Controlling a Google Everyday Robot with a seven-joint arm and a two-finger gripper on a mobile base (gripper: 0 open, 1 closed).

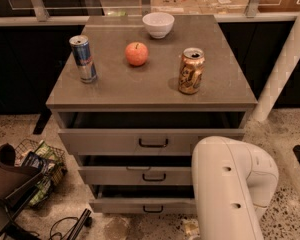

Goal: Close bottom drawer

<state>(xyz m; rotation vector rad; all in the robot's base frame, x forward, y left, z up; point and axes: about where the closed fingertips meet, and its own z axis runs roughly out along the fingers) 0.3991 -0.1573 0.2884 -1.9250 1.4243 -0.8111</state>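
The bottom drawer [140,205] is the lowest grey front of the cabinet, with a small black bar handle [153,209]. It stands pulled out, further forward than the middle drawer [135,175] above it. The top drawer [130,141] also stands slightly out, with a dark gap over it. My white arm [230,184] rises from the lower right and covers the right ends of the lower drawer fronts. My gripper is mostly out of view, past the arm and the lower edge of the picture.
On the cabinet top [155,91] stand a blue can [83,59], an apple [136,53], a white bowl [158,24] and a gold can [191,70]. A wire basket [40,171] and dark gear lie on the floor at left. A white post [282,69] slants at right.
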